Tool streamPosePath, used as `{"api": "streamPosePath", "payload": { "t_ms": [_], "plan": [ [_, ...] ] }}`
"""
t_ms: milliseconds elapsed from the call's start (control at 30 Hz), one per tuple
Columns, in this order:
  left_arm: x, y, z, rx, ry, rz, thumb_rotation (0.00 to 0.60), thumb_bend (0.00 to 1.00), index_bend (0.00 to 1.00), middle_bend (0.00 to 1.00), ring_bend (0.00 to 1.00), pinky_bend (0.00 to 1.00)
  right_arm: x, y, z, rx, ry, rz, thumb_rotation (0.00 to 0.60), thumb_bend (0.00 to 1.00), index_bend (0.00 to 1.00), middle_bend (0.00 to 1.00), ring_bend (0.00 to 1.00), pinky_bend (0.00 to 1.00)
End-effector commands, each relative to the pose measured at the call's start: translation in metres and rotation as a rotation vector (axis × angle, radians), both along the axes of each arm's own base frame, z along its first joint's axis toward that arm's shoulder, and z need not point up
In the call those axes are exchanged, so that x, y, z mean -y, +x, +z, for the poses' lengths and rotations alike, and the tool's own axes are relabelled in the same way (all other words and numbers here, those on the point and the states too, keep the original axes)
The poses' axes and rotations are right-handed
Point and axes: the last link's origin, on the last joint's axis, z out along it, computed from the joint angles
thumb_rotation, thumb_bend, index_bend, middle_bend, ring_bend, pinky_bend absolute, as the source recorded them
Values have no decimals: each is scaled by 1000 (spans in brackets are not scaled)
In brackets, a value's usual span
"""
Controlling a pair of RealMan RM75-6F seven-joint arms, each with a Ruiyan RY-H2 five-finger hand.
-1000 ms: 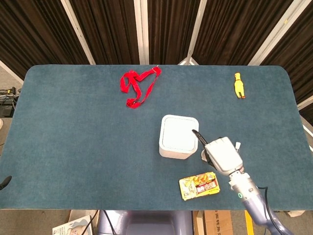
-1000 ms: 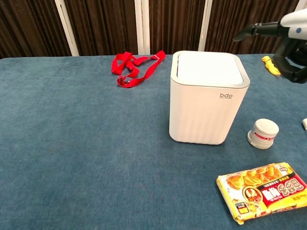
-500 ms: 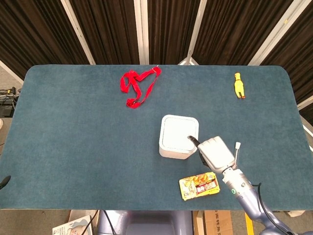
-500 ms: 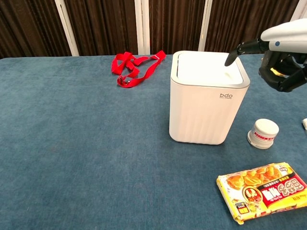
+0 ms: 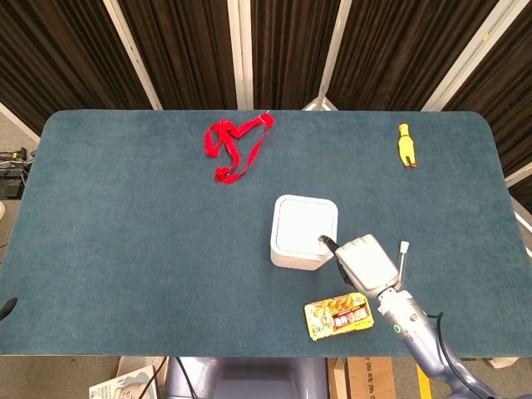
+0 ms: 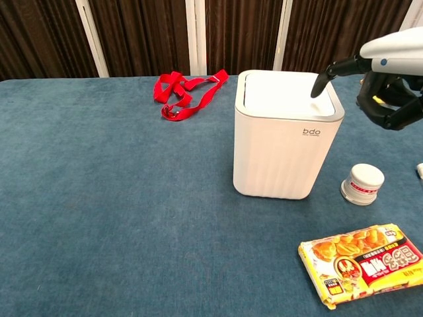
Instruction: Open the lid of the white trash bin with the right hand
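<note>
The white trash bin (image 5: 304,233) stands a little right of the table's middle, and in the chest view the bin (image 6: 285,139) has its flat lid (image 6: 277,92) down. My right hand (image 5: 366,262) is just right of it at lid height. One dark fingertip (image 6: 316,87) stretches out and touches the lid near its front right corner, while the rest of the right hand (image 6: 390,72) is curled in, holding nothing. A dark tip (image 5: 7,307) at the left edge of the head view may be my left hand; its pose is hidden.
A red strap (image 5: 233,145) lies behind the bin to the left. A yellow toy (image 5: 406,145) lies at the far right. A snack packet (image 6: 362,263) and a small white round jar (image 6: 362,183) sit in front of and right of the bin.
My right hand has come in from the right and lowered, bringing its outstretched finger from above the bin's right edge down onto the lid. The lid stays down.
</note>
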Motion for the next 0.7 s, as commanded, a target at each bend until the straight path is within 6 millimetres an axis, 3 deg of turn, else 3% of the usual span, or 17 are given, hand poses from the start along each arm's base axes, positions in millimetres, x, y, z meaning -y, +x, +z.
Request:
{"api": "streamPosePath", "payload": {
  "t_ms": [33, 700],
  "plan": [
    [0, 0, 0, 0, -1, 1, 600, 46, 100, 0, 0, 0, -2, 2, -1, 3, 11, 7, 600, 769, 250, 799, 819, 694],
    [0, 0, 0, 7, 4, 2, 600, 45, 100, 0, 0, 0, -5, -2, -8, -44, 43, 2, 600, 769, 326, 799, 819, 694]
  ]
}}
